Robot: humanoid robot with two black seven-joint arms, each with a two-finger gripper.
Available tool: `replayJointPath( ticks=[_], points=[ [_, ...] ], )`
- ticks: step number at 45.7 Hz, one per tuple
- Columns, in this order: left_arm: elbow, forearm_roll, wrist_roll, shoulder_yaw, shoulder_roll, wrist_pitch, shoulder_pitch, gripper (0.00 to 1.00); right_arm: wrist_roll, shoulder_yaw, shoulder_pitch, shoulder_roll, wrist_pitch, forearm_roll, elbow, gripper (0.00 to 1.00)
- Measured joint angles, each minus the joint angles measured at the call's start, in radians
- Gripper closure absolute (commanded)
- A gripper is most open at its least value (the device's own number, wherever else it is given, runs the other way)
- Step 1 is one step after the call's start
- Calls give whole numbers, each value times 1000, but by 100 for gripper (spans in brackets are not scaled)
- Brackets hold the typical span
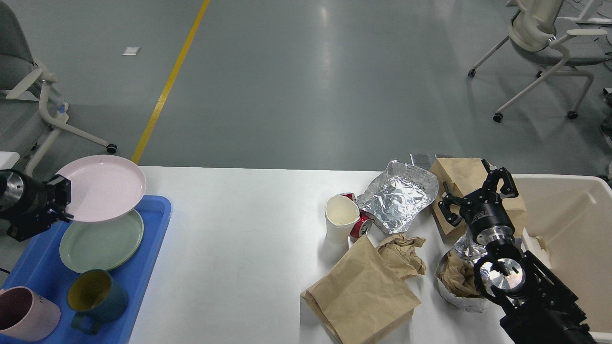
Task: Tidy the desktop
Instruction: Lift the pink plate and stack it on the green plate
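The left claw [61,199] gripped the near-left rim of a pink plate [103,187] and held it in the air, tilted slightly, above a green plate [98,241] that lay in a blue tray [158,229]. The pink plate overlapped the green one's far edge in the view. Nearer in the tray stood a dark blue mug [95,298] and, at the bottom-left corner, a pink mug [26,313].

The right claw [478,191] hung with its fingers spread wide and nothing between them, over a brown paper bag [456,174] at the desktop's far right. Just left of it lay a crumpled foil sheet [399,196], with a red can [359,224] partly under it and a white paper cup [340,217] upright beside the can. Nearer lay a larger brown bag [363,291] and a crumpled brown paper [401,253]. Below the right wrist sat a foil bundle [456,277] stuffed with brown paper. A cream bin [569,224] stood at the right end.

The desktop [239,248], white, spanned the view between tray and bin, its middle bare.
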Motion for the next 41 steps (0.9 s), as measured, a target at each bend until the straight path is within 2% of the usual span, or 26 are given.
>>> replayJointPath(
  ticks=[5, 10, 39, 41],
  points=[
    [74, 42, 10, -84, 2, 0, 123, 100, 0, 0, 0, 0, 0, 0, 0, 0],
    [106, 67, 10, -133, 2, 1, 193, 100, 0, 0, 0, 0, 0, 0, 0, 0],
    [120, 82, 4, -141, 0, 33, 233, 100, 0, 0, 0, 0, 0, 0, 0, 0],
    [121, 84, 3, -141, 0, 33, 235, 96, 0, 0, 0, 0, 0, 0, 0, 0]
  ],
)
